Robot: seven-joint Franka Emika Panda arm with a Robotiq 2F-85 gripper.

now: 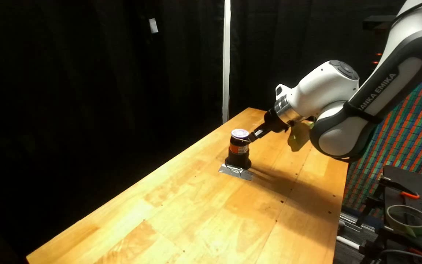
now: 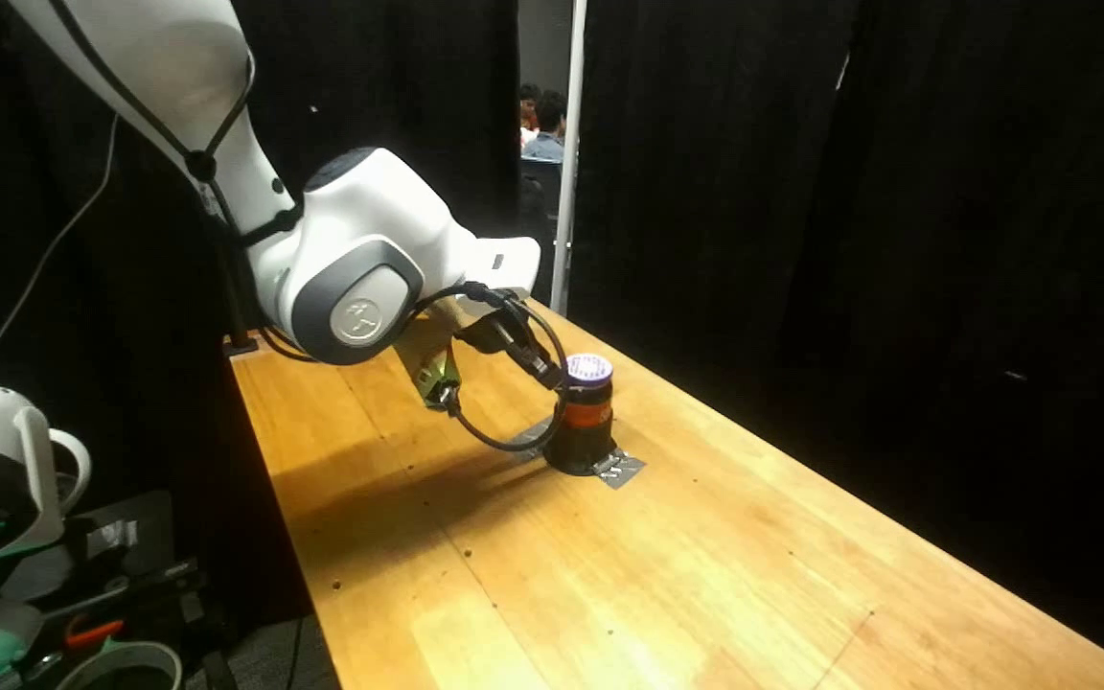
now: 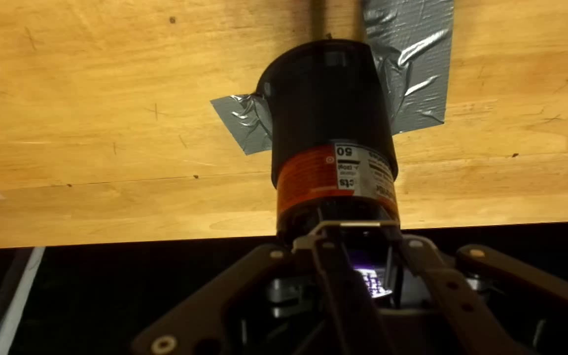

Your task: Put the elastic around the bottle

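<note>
The small dark bottle with an orange-red band stands upright in both exterior views (image 1: 239, 149) (image 2: 590, 415) and in the wrist view (image 3: 308, 175). Its top is white and purple. Its lower part sits in a black cylindrical holder (image 3: 331, 106). My gripper (image 1: 254, 136) is beside the bottle top, fingers partly apart; it also shows in the wrist view (image 3: 370, 241). A thin tan elastic (image 3: 358, 224) is stretched across the fingertips. In an exterior view a thin light line crosses the bottle just under its top; I cannot tell whether it goes all round.
Grey tape (image 1: 235, 171) fixes the holder to the wooden table (image 1: 203, 212), close to one long edge. A black cable loop (image 2: 511, 447) hangs from the wrist beside the bottle. A side cart holds a tape roll (image 1: 390, 216).
</note>
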